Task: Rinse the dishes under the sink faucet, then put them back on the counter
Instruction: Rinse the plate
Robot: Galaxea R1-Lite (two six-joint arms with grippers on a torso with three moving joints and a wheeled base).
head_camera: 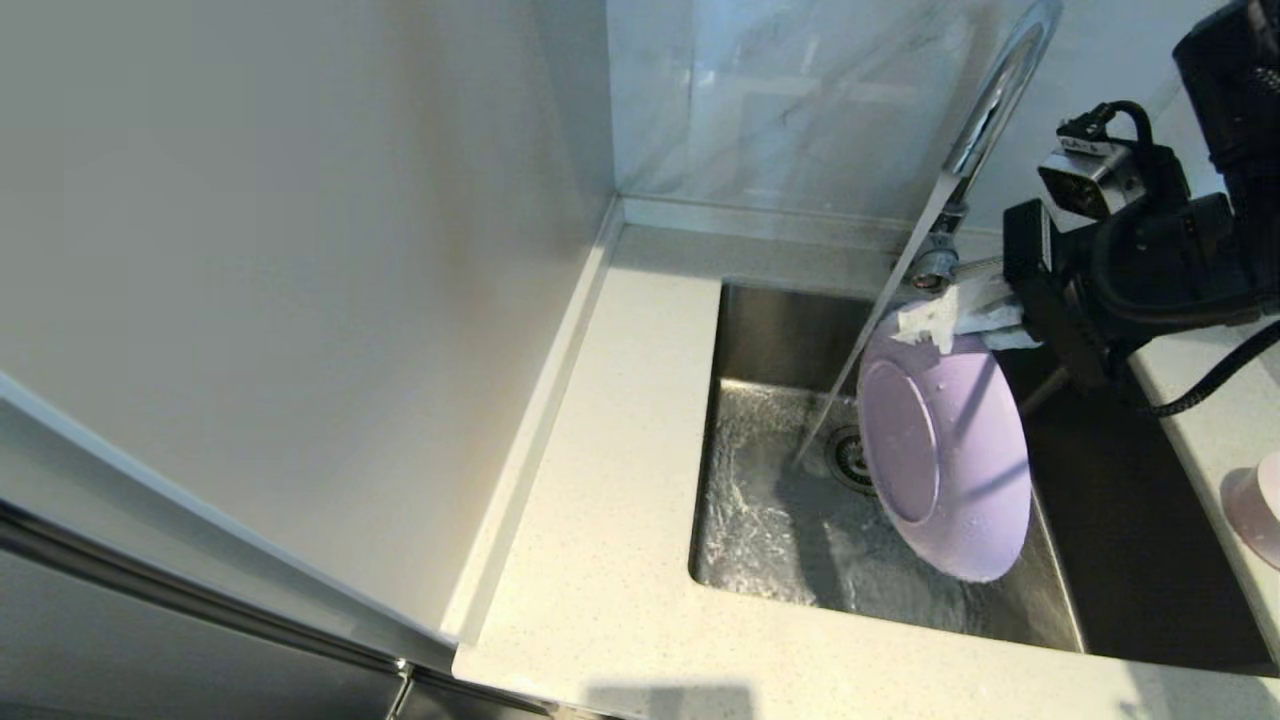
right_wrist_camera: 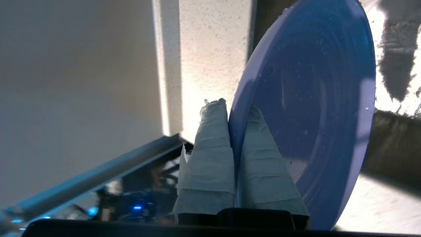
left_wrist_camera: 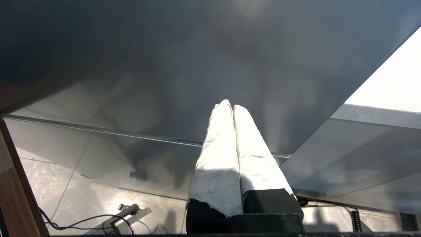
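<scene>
- Wrapped fingers point(right_wrist_camera: 210, 158) of the right gripper point(right_wrist_camera: 235, 131) were closed on the plate point(right_wrist_camera: 306, 108), one pad on each face of the rim, in the right wrist view.
- Plate position: held on edge over the sink point(head_camera: 760, 520), its underside facing the left counter point(head_camera: 610, 520) and its lower edge hanging near the drain point(head_camera: 850, 458).
- Water ran from the faucet point(head_camera: 985, 110) in a slanted stream that passed just beside the plate's upper rim and struck the basin floor.
- Handling, judged: the plate looked light, stiff and thin, so little clamping force should be needed. Droplets on both faces suggested a slippery surface, and a rim pinch could let it pivot or slide.
- Grip point, judged: the rim, as taken, was the only practical hold; a deeper bite toward the raised foot ring would resist rotation better.
- Bowl point(head_camera: 1255, 505): partly visible on the right counter, well apart from the plate.
- Left gripper point(left_wrist_camera: 233, 107): parked above counter level, fingers pressed together on nothing.
</scene>
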